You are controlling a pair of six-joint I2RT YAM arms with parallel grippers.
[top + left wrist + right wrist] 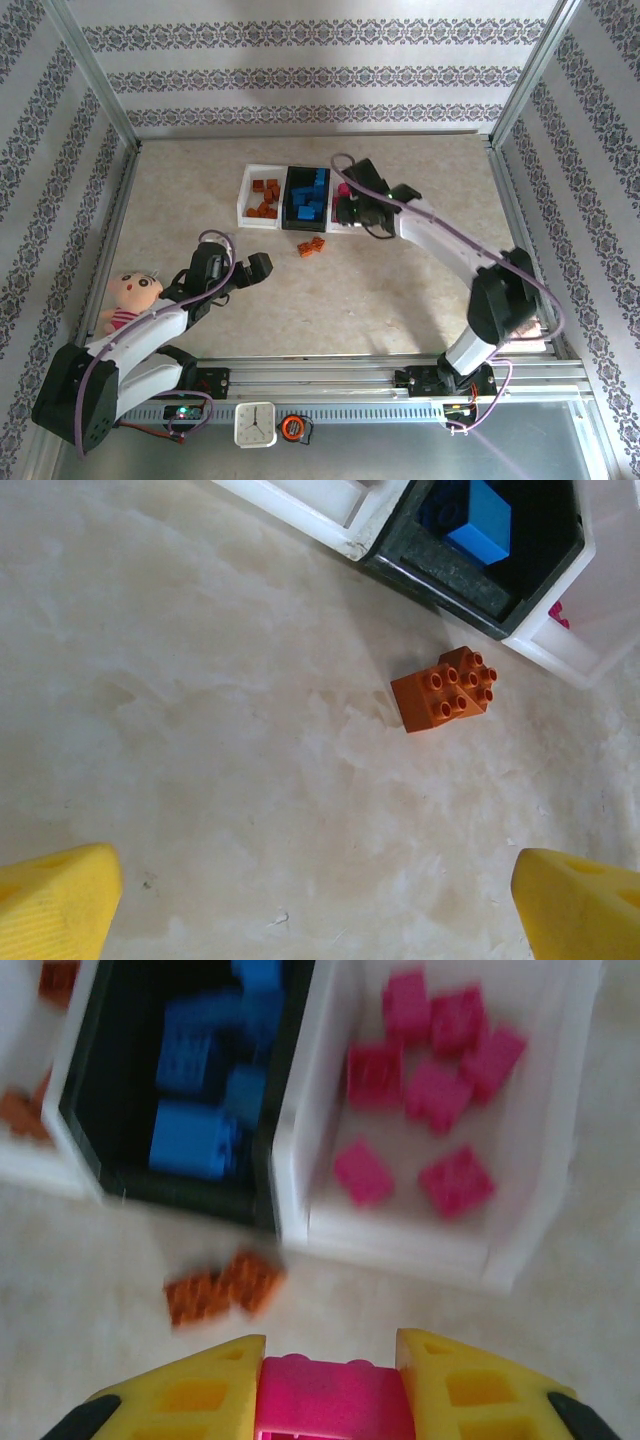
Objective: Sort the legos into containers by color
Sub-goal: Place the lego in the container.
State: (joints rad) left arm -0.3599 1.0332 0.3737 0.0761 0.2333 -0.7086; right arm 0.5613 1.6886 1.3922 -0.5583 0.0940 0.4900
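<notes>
Pink brick (pixel 335 1395) is pinched by its flat side walls between the yellow fingers of the right gripper (pixel 330 1360), just near of the right white bin (pixel 400 1245), which holds other pink bricks. Judged light, rigid and smooth-sided: a square grip across opposite walls suits it, while corners would likely slip. Two orange bricks (pixel 445 690) lie touching on the table, near the black bin (pixel 430 570). Left gripper (pixel 320 910) hangs spread wide and empty.

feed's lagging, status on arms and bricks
Left gripper open over table. Right gripper shut on pink lego by right white bin. Two orange legos loose.
</notes>
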